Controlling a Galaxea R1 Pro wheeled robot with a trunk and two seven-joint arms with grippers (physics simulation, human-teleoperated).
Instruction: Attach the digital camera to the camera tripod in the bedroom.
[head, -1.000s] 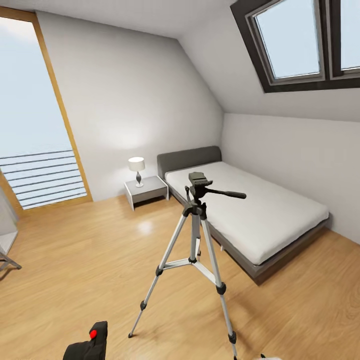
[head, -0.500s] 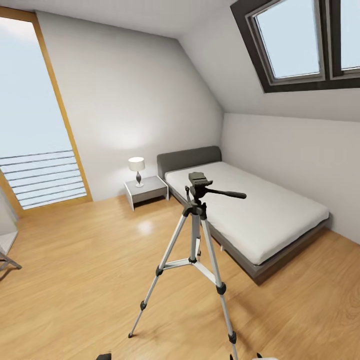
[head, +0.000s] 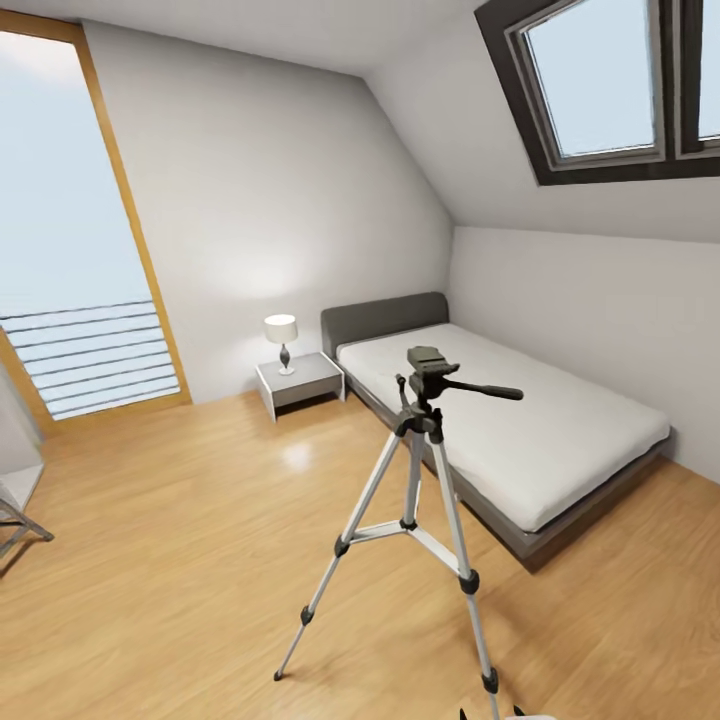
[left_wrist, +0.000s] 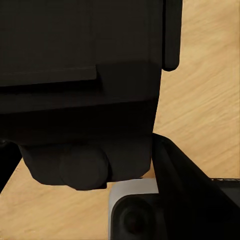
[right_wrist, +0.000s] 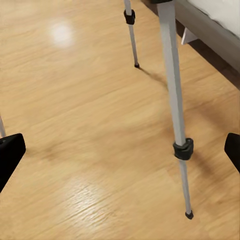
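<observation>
The camera tripod (head: 412, 480) stands on the wood floor of the bedroom, in front of the bed, legs spread. Its black head (head: 430, 362) is bare, and the pan handle (head: 490, 391) points right. In the left wrist view the digital camera (left_wrist: 80, 75) looms close as a black boxy body, with my left gripper (left_wrist: 87, 170) shut on it and one dark finger (left_wrist: 185, 185) beside it. In the right wrist view my right gripper (right_wrist: 120, 152) is open above the floor, and a silver tripod leg (right_wrist: 172, 85) stands just beyond its fingertips (right_wrist: 10, 152).
A low grey-framed bed (head: 510, 420) lies right of the tripod against the sloped wall. A white nightstand (head: 300, 382) with a lamp (head: 281, 335) sits at the bed's head. A tall glazed opening (head: 70, 250) is at the left, and a folding frame (head: 15, 515) at the left edge.
The black camera with its red button, low in the head view a second ago, has dropped below the picture. The head view has shifted, so the tripod now appears further right and lower.
</observation>
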